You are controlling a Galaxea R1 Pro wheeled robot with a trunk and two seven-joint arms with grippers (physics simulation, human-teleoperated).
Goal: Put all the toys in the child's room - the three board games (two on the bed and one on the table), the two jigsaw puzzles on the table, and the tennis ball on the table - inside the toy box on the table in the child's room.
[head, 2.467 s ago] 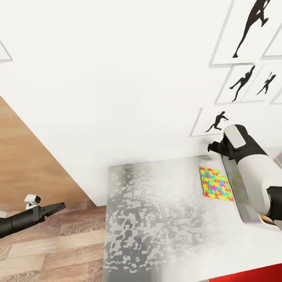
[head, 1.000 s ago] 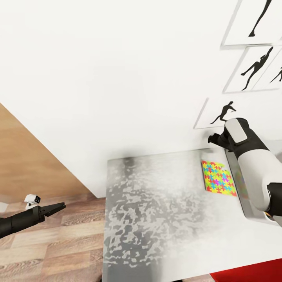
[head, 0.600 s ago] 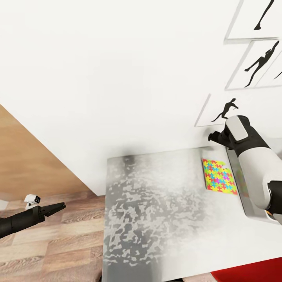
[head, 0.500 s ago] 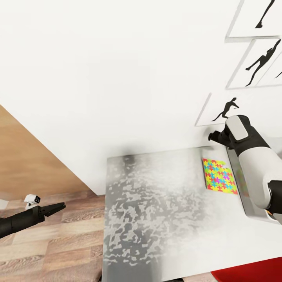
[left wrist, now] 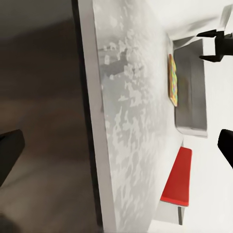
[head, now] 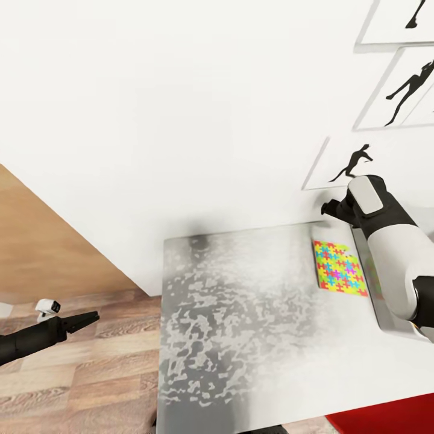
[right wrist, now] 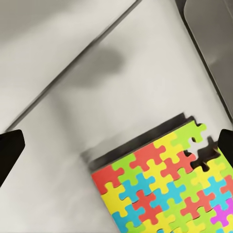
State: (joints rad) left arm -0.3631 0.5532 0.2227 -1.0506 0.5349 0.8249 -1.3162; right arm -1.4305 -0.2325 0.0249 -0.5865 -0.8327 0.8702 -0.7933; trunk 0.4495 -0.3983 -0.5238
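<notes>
Barely shifted, camera mostly. Right tool point(head: 328, 209) wide open, empty, above bright multicolour jigsaw puzzle square point(head: 339, 267) at table point(head: 241, 325) far edge; descend squarely.

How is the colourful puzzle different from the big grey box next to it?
The jigsaw puzzle is a flat square in bright yellow, pink, blue and green; the toy box is plain grey. The puzzle lies flat, while the toy box has raised sides. Both sit on the table.
</notes>
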